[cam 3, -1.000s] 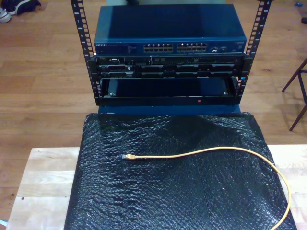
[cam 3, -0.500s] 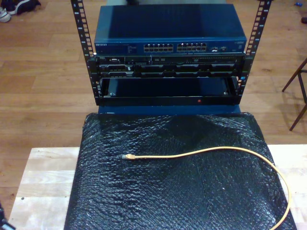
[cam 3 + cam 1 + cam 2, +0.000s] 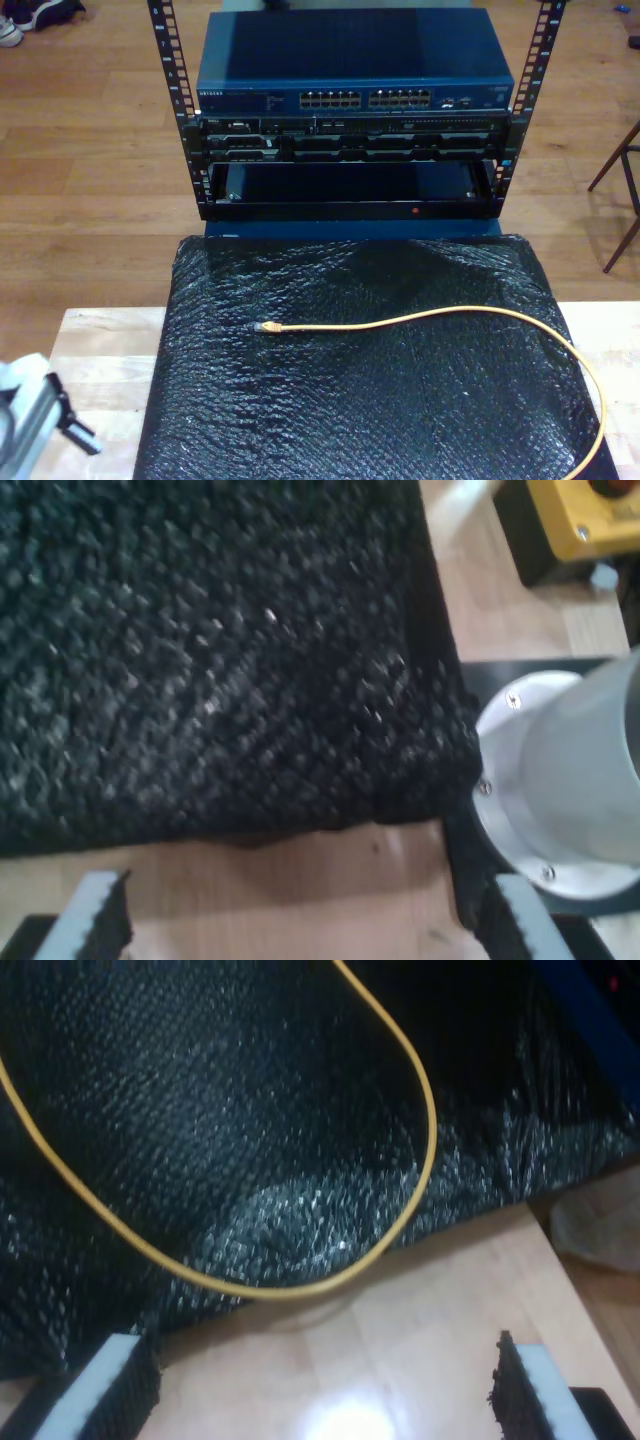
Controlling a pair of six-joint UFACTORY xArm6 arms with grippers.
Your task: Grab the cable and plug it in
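The cable (image 3: 430, 320) lies loose on the black bubble-wrap mat (image 3: 350, 400) that covers the middle of the bench (image 3: 100, 350). In the exterior view its plug end (image 3: 265, 327) points toward that view's left, near the mat's middle, and the cord runs toward the view's right, arches slightly, then bends down along the mat's right edge toward the lower corner.

My second pincer (image 3: 320, 1385) hangs open over bare bench wood just off the mat's edge, its two padded fingers (image 3: 105, 1385) wide apart and holding nothing. A loop of the cable (image 3: 300, 1285) curves across the mat close to that edge, just beyond the fingers and untouched.

My first pincer (image 3: 290, 920) is also open and empty, fingertips (image 3: 95, 905) spread over the bench beside another edge of the mat; a pale round arm base (image 3: 570, 780) and a yellow box (image 3: 585, 515) sit nearby. In the exterior view a pale arm part (image 3: 30, 415) shows at the lower left corner.

Beyond the mat stands a rack (image 3: 350, 130) with a blue network switch (image 3: 355, 70) on top, its row of ports (image 3: 365, 99) facing the bench.
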